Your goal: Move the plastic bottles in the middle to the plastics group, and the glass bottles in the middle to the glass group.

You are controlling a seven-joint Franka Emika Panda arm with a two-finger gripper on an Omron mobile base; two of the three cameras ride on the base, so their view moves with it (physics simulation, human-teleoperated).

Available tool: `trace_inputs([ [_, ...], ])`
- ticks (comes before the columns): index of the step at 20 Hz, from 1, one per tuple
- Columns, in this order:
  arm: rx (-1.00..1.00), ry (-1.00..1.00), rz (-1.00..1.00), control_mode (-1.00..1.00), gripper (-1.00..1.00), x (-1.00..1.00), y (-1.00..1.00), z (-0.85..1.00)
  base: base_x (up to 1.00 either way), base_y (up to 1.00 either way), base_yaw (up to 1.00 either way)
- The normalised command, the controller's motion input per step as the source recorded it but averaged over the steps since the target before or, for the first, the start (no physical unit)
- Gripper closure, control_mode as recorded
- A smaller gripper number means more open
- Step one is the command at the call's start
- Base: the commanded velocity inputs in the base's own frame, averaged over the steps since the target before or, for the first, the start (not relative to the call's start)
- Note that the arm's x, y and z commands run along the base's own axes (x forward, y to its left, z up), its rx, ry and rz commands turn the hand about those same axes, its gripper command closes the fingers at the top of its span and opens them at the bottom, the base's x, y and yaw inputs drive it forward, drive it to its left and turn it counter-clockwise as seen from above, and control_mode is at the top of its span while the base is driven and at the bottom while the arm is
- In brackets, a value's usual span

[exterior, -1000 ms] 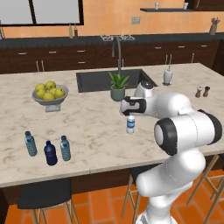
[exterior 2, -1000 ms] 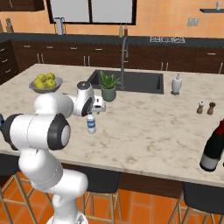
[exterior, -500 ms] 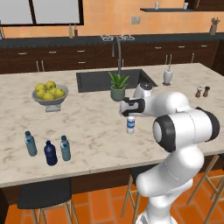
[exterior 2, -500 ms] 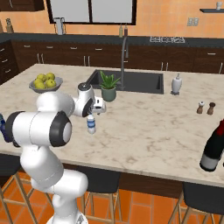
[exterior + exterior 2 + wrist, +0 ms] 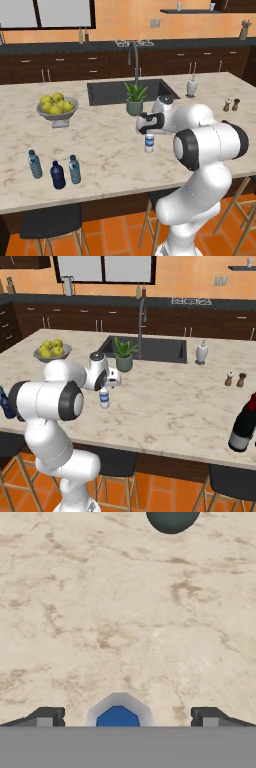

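Just below frame centre in the left base view, the gripper [image 5: 149, 134] hangs directly over a whitish water bottle with a blue label [image 5: 149, 143], which stands upright on the marble island counter [image 5: 110, 145]. The hand view looks straight down: the bottle's blue cap [image 5: 118, 717] sits at the bottom edge midway between the two dark fingertips [image 5: 47, 716], which stand spread wide on either side and apart from it, gripping nothing. At that view's top edge shows the round dark rim of a plant pot.

Behind the bottle, toward the sink [image 5: 131, 91] at upper centre, a potted succulent [image 5: 134, 98] stands on the counter. At lower left of the left base view three small bottles stand close together near the counter's front edge: a pale teal water bottle [image 5: 35, 164], a squat dark navy bottle [image 5: 57, 175] and a slimmer teal-blue bottle [image 5: 74, 169]. Above them, at left, sits a grey bowl of lemons [image 5: 56, 106].

To the right, a white soap dispenser [image 5: 191, 87] stands beside the sink, with salt and pepper shakers [image 5: 231, 105] further right. At the lower right edge of the right base view stands a dark wine bottle [image 5: 245, 426].
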Motion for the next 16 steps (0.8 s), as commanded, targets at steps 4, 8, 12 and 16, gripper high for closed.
trace_inputs([
  [4, 0.0, 0.01, 0.0, -1.0, 1.0, 0.0, 0.01, -0.2, 0.0, 0.0, 0.0],
  [8, 0.0, 0.0, 0.0, -1.0, 1.0, 0.0, 0.0, -0.06, 0.0, 0.0, 0.0],
  [12, 0.0, 0.0, 0.0, -1.0, 1.0, 0.0, 0.0, 0.0, 0.0, 0.0, 0.0],
  [16, 0.0, 0.0, 0.0, -1.0, 1.0, 0.0, 0.0, 0.05, 0.0, 0.0, 0.0],
])
